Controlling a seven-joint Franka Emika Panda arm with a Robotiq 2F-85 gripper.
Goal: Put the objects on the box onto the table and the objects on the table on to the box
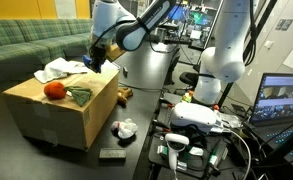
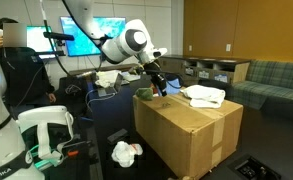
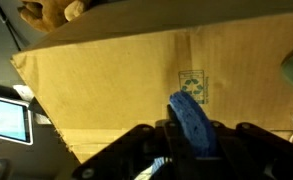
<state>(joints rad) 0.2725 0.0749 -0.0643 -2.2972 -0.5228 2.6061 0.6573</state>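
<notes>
At that moment I had the gripper (image 1: 98,63) over the far edge of the box (image 1: 56,118), and my wrist view showed its fingers closed tight on the flat blue block (image 3: 189,112). The block stood on edge between them, above the plain cardboard top. I could not tell from any view whether the block's lower edge touched the cardboard or hung just clear of it. The arm reached in from the right in one exterior view and from the left in the other, with the gripper (image 2: 156,86) pointing down at the top surface near its back corner. On the box top lay the round red plush, with its dark green leafy top towards the front corner. A white cloth (image 1: 61,70) was bunched farther back, near the gripper. The same white cloth (image 2: 204,95) showed in an exterior view, well apart from the fingers. Down on the black table (image 1: 138,110) the brown plush toy (image 1: 124,94) sat close against the side of the box. A white wad (image 1: 124,128) lay near the front corner, and the flat black bar (image 1: 111,153) lay nearer the camera. The plush toy (image 3: 51,10) also showed at the top of my wrist view, past the cardboard edge. A green striped sofa (image 1: 26,45) stood behind the box.
</notes>
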